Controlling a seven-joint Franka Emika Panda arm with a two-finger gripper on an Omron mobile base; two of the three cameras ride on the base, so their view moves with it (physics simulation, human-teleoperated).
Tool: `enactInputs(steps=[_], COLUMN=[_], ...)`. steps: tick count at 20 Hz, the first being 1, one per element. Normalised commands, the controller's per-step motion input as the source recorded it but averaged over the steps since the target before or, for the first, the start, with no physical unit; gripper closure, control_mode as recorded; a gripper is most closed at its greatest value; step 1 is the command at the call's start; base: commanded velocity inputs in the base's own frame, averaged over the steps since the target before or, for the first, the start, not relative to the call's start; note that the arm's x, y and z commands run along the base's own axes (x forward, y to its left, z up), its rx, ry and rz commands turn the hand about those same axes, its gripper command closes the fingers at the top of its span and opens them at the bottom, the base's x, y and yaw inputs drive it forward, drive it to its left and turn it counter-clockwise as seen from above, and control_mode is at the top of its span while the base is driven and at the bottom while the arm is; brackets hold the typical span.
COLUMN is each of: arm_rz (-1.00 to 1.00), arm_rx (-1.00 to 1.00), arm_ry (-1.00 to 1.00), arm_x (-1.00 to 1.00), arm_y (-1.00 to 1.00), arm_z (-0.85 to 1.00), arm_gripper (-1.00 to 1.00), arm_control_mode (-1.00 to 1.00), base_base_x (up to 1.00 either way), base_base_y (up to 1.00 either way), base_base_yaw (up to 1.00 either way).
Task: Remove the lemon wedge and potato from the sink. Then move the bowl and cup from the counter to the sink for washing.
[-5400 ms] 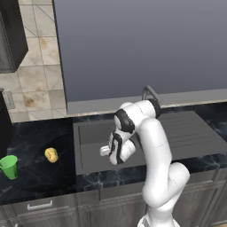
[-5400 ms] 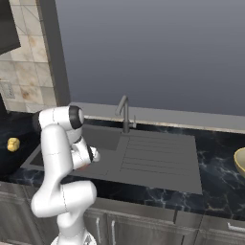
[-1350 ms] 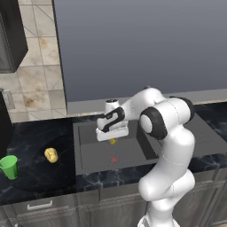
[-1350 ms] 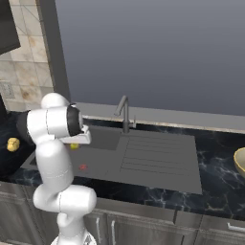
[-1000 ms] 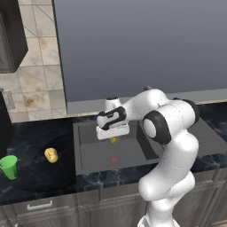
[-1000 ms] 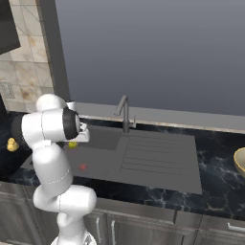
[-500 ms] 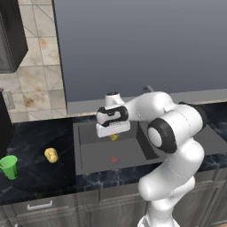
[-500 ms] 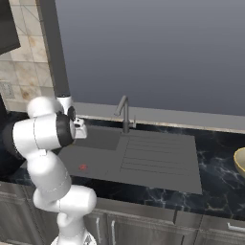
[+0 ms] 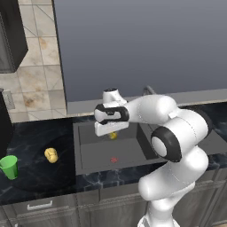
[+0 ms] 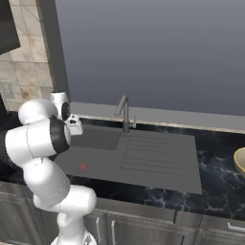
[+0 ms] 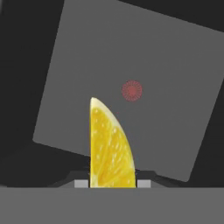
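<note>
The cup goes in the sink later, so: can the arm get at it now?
Probably not yet: the gripper is shut on the lemon wedge above the sink; the cup stands apart, unobstructed.

Hand view. The lemon wedge [image 11: 109,148] rises from between the 2 finger tips of the gripper [image 11: 112,183], its pointed end up and its cut face, pale yellow and mottled, toward the camera; the grey tips press on its base from either side. Behind it lies the sink [image 11: 175,70], a flat grey basin seen rotated in the frame, with the red drain [image 11: 131,90] just above and right of the wedge's point. Dark counter [image 11: 22,52] borders the basin.
</note>
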Motion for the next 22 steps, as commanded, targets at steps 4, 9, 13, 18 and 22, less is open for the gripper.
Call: enactInputs(steps=[4,9,13,18,22], arm_rz=[0.08,0.03,0.00,0.00,0.00], arm_rx=[0.00,0.01,0.07,0.09,0.07], arm_ry=[0.00,-0.02,0.00,0.00,-0.01], arm_x=[-0.18,-0.19,-0.21,-0.22,-0.23], arm_y=[0.10,0.15,0.16,0.18,0.17], arm_z=[0.27,0.21,0.15,0.12,0.09], arm_gripper=[1.00,1.00,1.00,1.00,1.00], arm_control_mode=[-1.00,-1.00,-1.00,-1.00,-1.00], base_base_x=[0.00,0.00,0.00,0.00,0.00], base_base_y=[0.00,0.00,0.00,0.00,0.00], base_base_yaw=[0.00,0.00,0.00,0.00,0.00])
